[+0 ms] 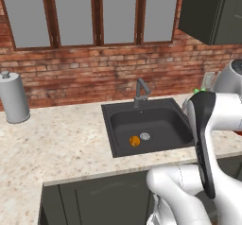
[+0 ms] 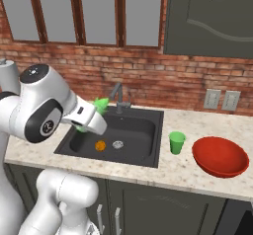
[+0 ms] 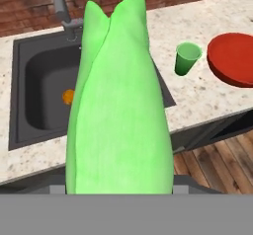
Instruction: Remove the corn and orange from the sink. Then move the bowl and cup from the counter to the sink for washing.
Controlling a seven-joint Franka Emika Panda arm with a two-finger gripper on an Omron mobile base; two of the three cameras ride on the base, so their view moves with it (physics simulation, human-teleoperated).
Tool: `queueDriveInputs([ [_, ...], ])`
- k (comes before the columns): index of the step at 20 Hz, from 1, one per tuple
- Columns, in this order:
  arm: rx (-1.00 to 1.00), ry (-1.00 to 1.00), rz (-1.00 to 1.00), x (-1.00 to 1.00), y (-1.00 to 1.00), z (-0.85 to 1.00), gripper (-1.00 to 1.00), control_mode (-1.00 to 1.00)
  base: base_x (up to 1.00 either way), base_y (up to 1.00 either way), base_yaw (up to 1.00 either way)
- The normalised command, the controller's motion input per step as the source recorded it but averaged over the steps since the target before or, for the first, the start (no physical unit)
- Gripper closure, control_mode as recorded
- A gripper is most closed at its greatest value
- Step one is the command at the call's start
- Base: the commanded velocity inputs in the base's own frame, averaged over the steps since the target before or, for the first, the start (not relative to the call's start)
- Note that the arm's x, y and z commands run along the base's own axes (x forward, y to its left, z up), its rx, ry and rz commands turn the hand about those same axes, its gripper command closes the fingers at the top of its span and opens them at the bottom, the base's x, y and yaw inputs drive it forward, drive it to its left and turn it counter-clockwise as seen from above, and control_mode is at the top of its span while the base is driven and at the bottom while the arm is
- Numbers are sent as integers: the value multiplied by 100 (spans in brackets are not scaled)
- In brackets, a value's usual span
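Note:
My gripper [image 2: 92, 116] is shut on the corn [image 3: 118, 110], a bright green husked cob held up in the air over the near left part of the sink [image 2: 141, 130]. The cob's tip [image 2: 102, 104] points toward the faucet, and it hides my fingertips in the hand view. On the floor of the dark basin [image 1: 158, 120] the orange [image 1: 134, 141] lies beside the silver drain [image 1: 145, 136]. On the counter to the right of the sink stands the green cup [image 2: 177, 142]. The wide red bowl [image 2: 220, 156] sits further right.
A dark angular faucet [image 1: 141, 92] rises behind the sink. A grey cylindrical canister [image 1: 14, 99] stands at the counter's far left by the brick wall. Two wall outlets [image 2: 221, 99] and a dark upper cabinet [image 2: 210, 17] are above the bowl.

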Motion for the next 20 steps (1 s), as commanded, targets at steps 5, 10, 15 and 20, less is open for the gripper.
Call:
queueDriveInputs([
  [5, 0, 0, -6, -26, 24, 13, 100, -100, 0, 0, 0],
  [10, 0, 0, -5, -26, 24, 13, 100, -100, 0, 0, 0],
  [15, 0, 0, -4, -22, 26, 14, 100, -100, 0, 0, 0],
  [20, 0, 0, -6, -21, 25, 17, 100, -100, 0, 0, 0],
])
